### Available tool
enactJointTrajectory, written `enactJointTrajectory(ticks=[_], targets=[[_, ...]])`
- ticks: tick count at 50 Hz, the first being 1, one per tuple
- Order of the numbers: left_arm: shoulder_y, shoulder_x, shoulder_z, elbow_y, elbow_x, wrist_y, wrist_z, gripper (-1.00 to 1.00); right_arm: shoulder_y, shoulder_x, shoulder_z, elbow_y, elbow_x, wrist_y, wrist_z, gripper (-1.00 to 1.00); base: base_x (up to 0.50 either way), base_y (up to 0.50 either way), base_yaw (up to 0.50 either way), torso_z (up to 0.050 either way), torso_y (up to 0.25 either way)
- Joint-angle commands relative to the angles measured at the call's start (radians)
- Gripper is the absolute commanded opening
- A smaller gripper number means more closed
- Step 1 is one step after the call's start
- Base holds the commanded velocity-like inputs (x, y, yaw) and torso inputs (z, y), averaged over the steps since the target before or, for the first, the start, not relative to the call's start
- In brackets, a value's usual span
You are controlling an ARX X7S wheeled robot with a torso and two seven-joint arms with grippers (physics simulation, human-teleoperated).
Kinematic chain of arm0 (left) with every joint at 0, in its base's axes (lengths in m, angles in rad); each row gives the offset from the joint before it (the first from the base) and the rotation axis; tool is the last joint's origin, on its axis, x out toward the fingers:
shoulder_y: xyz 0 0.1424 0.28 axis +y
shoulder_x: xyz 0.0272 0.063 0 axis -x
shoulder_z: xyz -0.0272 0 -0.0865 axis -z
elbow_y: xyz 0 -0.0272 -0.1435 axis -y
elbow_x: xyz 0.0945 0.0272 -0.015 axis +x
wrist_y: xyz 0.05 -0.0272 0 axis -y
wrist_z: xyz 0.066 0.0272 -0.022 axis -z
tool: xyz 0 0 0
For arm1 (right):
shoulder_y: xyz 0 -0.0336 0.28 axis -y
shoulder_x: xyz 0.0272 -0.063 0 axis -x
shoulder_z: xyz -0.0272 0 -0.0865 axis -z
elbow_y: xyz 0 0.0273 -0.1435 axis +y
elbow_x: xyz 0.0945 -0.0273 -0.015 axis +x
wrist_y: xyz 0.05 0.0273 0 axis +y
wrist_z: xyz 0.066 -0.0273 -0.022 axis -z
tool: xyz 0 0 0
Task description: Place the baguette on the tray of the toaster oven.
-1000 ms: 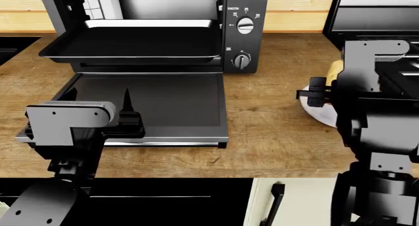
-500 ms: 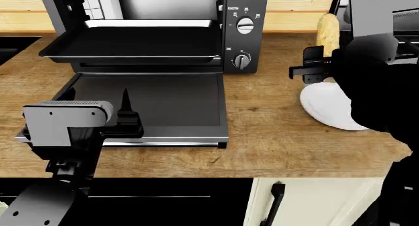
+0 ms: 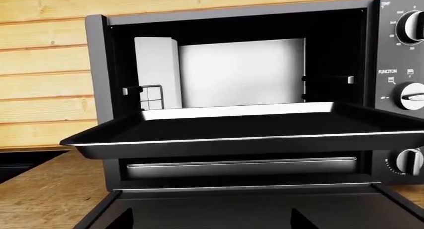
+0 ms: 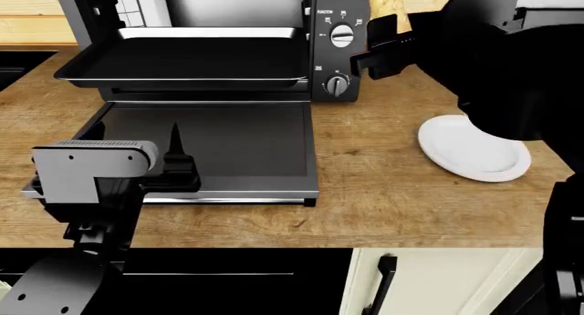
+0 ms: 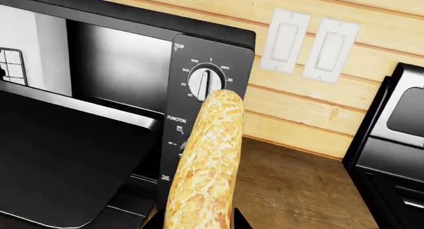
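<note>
Baguette (image 5: 206,164) sits clamped in the right gripper (image 4: 388,47) above the counter's back edge beside the oven (image 4: 340,42), tray (image 4: 182,62) bare; left gripper (image 4: 178,166) state unclear.

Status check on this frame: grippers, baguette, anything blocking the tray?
Right gripper shut on baguette, held beside toaster oven control panel. Left gripper over the open door, state unclear. Tray pulled out, bare.

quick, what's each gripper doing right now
Left gripper: holding nothing, low over the open oven door; open or shut cannot be told.
Right gripper: shut on the baguette.
</note>
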Motion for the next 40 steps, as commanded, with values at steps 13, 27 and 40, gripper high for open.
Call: enactJointTrajectory(ticks=[13,27,40], targets=[[0.007,-0.007,0.003,-0.001,-0.006,0.007,-0.007,1.00,0.102,-0.072,-0.173,0.149,-0.065,-0.134,-0.216,-1.00,0.00,0.00,0.00,0.000,0.000],[0.010,-0.012,0.003,-0.005,-0.009,0.014,-0.010,1.00,0.154,-0.120,-0.232,0.294,-0.095,-0.199,-0.361,-1.00,0.00,0.00,0.00,0.000,0.000],[0.016,-0.014,0.010,-0.008,-0.009,0.020,-0.014,1.00,0.249,-0.159,-0.275,0.441,-0.122,-0.226,-0.474,-1.00,0.00,0.00,0.00,0.000,0.000]])
